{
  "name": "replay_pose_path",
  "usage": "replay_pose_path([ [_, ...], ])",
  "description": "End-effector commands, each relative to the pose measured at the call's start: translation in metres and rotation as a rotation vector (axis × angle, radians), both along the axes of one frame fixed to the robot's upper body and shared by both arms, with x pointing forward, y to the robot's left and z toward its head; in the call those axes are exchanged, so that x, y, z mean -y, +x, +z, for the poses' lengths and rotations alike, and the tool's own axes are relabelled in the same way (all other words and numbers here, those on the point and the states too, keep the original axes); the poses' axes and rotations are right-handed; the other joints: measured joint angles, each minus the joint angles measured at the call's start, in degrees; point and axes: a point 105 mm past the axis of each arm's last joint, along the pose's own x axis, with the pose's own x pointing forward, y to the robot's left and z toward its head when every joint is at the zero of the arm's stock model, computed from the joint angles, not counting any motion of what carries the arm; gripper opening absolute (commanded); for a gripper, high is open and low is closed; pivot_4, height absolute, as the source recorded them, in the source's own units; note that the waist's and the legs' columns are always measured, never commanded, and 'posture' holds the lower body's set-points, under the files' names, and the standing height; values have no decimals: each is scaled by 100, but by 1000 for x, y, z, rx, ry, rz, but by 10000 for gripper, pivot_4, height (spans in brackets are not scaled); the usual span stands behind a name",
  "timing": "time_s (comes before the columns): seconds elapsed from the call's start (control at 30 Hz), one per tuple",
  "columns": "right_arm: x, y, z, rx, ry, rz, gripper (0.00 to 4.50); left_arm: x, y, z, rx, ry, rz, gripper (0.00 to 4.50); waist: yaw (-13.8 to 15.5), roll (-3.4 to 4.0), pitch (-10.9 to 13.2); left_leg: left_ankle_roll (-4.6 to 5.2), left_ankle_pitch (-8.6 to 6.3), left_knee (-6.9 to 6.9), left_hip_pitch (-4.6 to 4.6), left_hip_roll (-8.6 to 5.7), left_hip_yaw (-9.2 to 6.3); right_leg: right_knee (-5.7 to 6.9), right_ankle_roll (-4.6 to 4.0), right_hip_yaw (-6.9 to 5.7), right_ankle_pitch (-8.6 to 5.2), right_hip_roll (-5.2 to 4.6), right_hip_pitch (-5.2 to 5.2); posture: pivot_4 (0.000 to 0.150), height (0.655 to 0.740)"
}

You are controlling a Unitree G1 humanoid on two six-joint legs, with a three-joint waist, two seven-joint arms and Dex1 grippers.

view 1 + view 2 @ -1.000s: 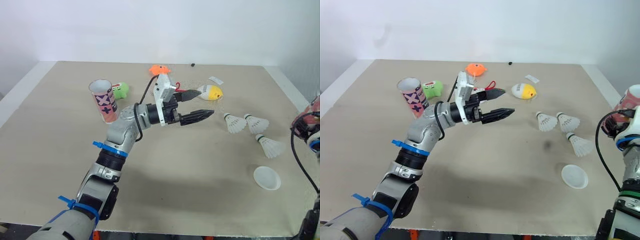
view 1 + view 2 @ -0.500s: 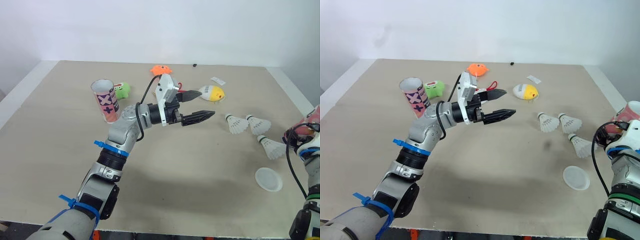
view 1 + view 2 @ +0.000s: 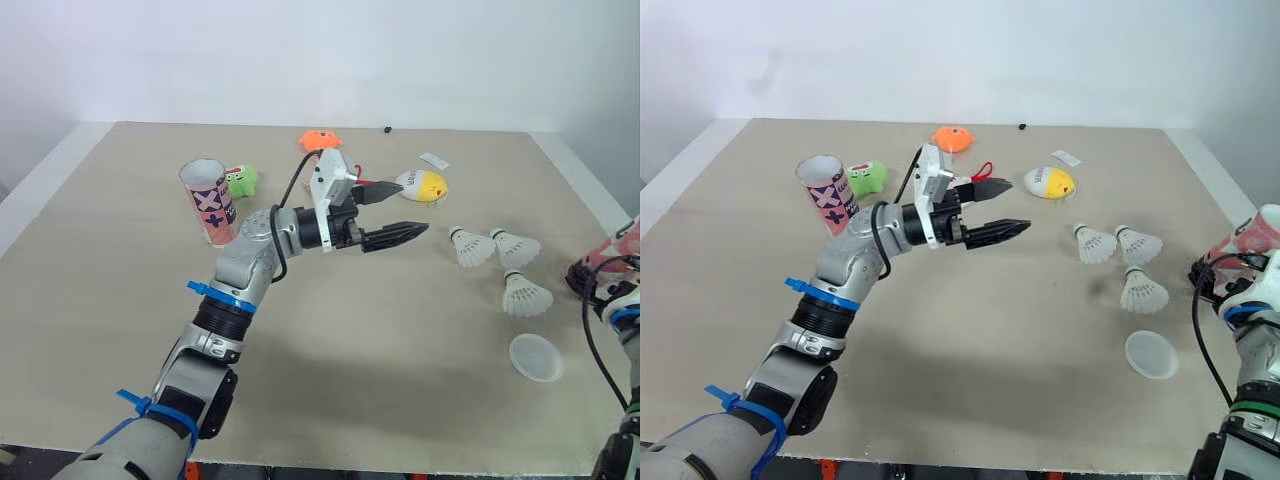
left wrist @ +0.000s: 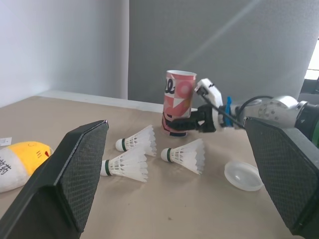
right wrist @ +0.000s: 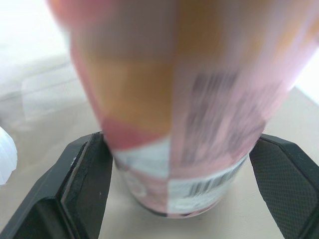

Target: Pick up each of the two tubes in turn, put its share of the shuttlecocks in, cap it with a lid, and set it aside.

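Observation:
My left gripper [image 3: 415,207] hovers open and empty above the middle of the table. A tube with an X and plus pattern [image 3: 210,202] stands upright to its left. Three white shuttlecocks lie to the right: two side by side [image 3: 468,245] [image 3: 513,247] and one nearer [image 3: 525,297]. A white lid [image 3: 535,357] lies in front of them. At the table's right edge my right gripper [image 4: 192,122] is shut on the base of a pink tube [image 5: 174,99], held upright with its mouth open, its fingers [image 5: 79,184] on both sides.
A green plush toy [image 3: 240,180] sits just behind the patterned tube. An orange toy [image 3: 320,140] and a yellow-white egg toy [image 3: 422,185] lie at the back, with a small white tag [image 3: 433,160] near them. The tan table [image 3: 380,380] ends close to the right arm.
The nearest shuttlecock has shifted a little to the left. My right gripper with the pink tube has sunk lower at the right edge. The left arm has stayed put.

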Motion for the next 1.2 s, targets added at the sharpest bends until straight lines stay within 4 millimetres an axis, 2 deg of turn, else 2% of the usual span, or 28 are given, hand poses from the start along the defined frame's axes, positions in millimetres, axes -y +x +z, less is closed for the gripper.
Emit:
replay_pose_path([
  [0.03, 6, -8, 30, 62, -45, 20, 44291, 0, -2, 10, 34, -32, -7, 45000, 1, 0, 0, 0, 0, 0, 0, 0, -1, 0, 0, 0, 0, 0, 0, 1500, 7400],
  [0.17, -7, -16, 30, 40, -46, 127, 44291, -1, -1, 11, 36, -32, -5, 45000, 3, 1, 0, 0, 0, 0, 1, 1, -1, 0, -1, -1, 0, 2, 0, 1500, 7400],
  [0.37, -37, -43, 29, -4, 13, 341, 44291, -8, 3, 13, 38, -29, 13, 45000, 8, 1, 0, 0, 0, -1, -1, 1, -3, 0, 2, -2, -2, 0, 0, 1500, 7400],
  [0.47, -49, -58, 50, 50, -31, 430, 44291, -23, 6, 5, 28, 6, 61, 45000, 8, 6, -3, 0, 0, -1, 0, 3, -4, 0, 5, -3, -5, 2, -1, 1500, 7400],
  [0.6, -99, -65, 73, 89, -121, 657, 44291, -47, 7, -7, -5, 35, 145, 45000, -55, 17, -9, -2, -2, -7, 15, 15, -8, 1, 30, 14, -20, 12, 1, 1500, 7400],
  [0.73, -185, -64, 86, 117, -218, 1008, 44291, -85, 0, -37, -56, 132, 243, 45000, -115, 10, -5, -2, -1, -6, 30, 31, -17, 8, 19, 15, -12, 31, 7, 1500, 7400],
  [0.83, -240, -62, 87, 157, -231, 1226, 44291, -109, -20, -58, -76, 200, 245, 45000, -167, 1, 0, -4, 0, -6, 37, 40, -23, 8, -1, 18, 0, 43, 2, 1500, 7400],
  [0.93, -286, -53, 88, 234, -199, 1366, 44291, -126, -43, -65, -91, 177, 242, 45000, -120, -18, 10, -11, 6, -7, 38, 52, -28, 10, -34, 17, -9, 52, -1, 1500, 7400],
  [1.07, -320, -28, 87, 319, -162, 1376, 44291, -152, -53, -81, -123, 145, 408, 45000, -60, -26, 12, -28, 14, -7, 30, 64, -32, 8, -36, 11, -9, 38, -2, 1500, 7400],
  [1.2, -337, -12, 75, 318, -139, 1366, 44291, -176, -54, -89, -172, 64, 610, 45000, 0, -36, 9, -31, 14, -7, 23, 38, -24, 7, -50, 6, 0, 0, -6, 1500, 7400],
])
